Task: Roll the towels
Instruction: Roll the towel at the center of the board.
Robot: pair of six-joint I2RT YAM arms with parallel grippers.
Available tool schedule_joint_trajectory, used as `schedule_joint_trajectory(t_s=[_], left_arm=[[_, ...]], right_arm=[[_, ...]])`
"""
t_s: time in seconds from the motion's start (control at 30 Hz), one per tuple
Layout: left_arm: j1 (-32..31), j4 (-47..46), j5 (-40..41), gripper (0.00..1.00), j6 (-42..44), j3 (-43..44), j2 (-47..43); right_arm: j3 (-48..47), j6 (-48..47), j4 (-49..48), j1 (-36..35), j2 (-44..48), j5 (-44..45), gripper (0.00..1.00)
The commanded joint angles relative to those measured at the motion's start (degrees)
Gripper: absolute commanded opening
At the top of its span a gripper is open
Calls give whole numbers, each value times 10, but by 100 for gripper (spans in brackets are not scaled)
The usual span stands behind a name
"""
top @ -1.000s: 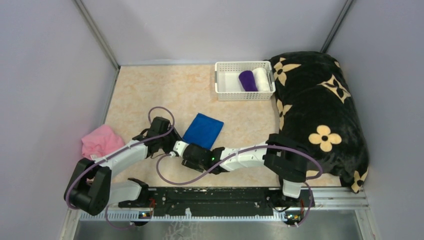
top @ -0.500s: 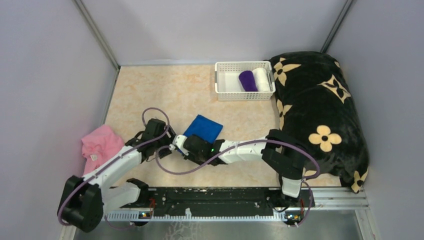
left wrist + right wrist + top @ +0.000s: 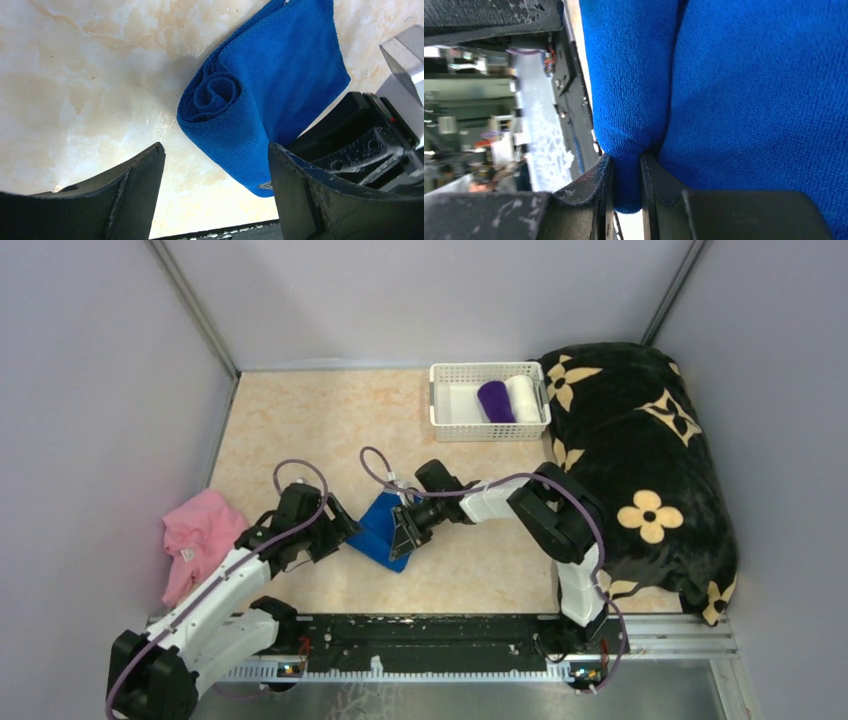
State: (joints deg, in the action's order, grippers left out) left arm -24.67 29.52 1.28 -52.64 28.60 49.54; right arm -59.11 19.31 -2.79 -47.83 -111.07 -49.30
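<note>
The bright blue towel (image 3: 378, 533) lies partly rolled in the middle of the table; its spiral end (image 3: 215, 95) faces the left wrist camera. My right gripper (image 3: 406, 536) is shut on a fold at the towel's edge (image 3: 626, 170), the cloth pinched between both fingers. Just left of the roll, my left gripper (image 3: 340, 527) stands open, and its fingers (image 3: 142, 185) flank the roll's near end without touching it. The purple towel (image 3: 494, 401) and the cream-white towel (image 3: 522, 397) sit rolled in the white basket (image 3: 446, 405).
A pink cloth (image 3: 200, 530) is bunched at the table's left edge. The big black blanket with beige flowers (image 3: 640, 470) fills the right side. The basket stands at the back, against the blanket. The arms' base rail (image 3: 430, 635) runs along the near edge.
The right gripper closed on the blue towel and its arm shifted slightly back. The towel went from lying flat to partly rolled, nearer the front. The left gripper opened wider and drew back left.
</note>
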Motion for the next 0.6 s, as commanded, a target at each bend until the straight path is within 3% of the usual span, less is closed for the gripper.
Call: schedule_joint_trajectory(t_s=[0.0, 0.3, 0.43, 0.57], left_arm=[[-2, -43, -29, 79, 1, -2, 40], [-2, -79, -2, 69, 17, 5, 152], [-3, -76, 15, 67, 15, -12, 161], [-3, -82, 15, 65, 12, -23, 179]], right_arm=[[10, 99, -95, 23, -36, -131, 14], [-15, 44, 3, 33, -29, -66, 27], [-12, -19, 71, 27, 46, 31, 38], [-9, -71, 127, -2, 133, 191, 49]])
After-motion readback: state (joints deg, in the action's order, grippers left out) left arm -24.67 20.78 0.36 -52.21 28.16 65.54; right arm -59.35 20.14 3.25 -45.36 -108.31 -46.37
